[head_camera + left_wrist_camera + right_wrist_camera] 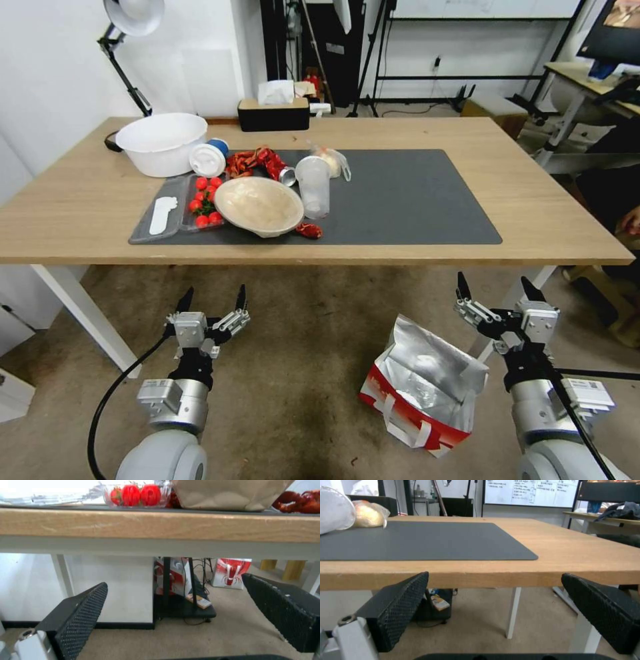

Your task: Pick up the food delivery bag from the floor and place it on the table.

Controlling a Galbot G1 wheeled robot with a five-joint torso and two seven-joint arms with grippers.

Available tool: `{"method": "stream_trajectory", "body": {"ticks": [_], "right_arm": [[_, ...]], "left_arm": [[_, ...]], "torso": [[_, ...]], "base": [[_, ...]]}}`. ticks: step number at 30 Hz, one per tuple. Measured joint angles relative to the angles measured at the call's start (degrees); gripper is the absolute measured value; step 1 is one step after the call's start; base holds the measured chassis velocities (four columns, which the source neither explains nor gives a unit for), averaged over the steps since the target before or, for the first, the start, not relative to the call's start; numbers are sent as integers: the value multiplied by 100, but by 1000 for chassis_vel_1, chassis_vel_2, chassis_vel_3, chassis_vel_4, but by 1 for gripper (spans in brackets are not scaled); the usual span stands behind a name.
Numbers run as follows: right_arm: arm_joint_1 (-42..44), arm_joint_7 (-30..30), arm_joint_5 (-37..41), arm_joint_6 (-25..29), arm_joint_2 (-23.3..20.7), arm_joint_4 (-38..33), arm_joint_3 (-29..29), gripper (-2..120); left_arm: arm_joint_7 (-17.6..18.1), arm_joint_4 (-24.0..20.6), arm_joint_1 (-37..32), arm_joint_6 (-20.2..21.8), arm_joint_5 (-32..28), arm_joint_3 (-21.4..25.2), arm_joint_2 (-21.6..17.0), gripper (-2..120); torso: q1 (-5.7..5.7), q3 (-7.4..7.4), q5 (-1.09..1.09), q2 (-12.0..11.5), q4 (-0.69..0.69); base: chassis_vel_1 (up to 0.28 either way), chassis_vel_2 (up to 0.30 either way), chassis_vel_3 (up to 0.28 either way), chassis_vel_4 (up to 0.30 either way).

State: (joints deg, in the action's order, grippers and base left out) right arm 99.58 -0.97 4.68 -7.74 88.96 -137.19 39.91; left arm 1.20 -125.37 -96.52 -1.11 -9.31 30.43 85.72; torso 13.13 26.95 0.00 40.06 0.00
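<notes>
Nothing is gripped yet: the left gripper (212,300) and right gripper (495,285) are held open; the bag (423,387) on the floor (300,373) must be reached.

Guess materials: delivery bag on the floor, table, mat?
Food delivery bag: coated paper or plastic shell, likely; crinkled, shiny silver foil lining. Table: light wood-grain top, probably laminate or veneer, on white, seemingly painted legs. Mat: matte dark grey, flat; perhaps rubber or faux leather.
</notes>
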Motion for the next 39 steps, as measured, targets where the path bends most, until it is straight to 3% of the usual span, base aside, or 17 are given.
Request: {"method": "stream_trajectory", "body": {"ticks": [39], "right_arm": [[19,-25,42,81,-52,32,-20,100]], "left_arm": [[-82,61,4,-87,7,-5,43,100]], "torso": [[-382,-584,0,-965,0]], "base": [[0,0,0,0]]}}
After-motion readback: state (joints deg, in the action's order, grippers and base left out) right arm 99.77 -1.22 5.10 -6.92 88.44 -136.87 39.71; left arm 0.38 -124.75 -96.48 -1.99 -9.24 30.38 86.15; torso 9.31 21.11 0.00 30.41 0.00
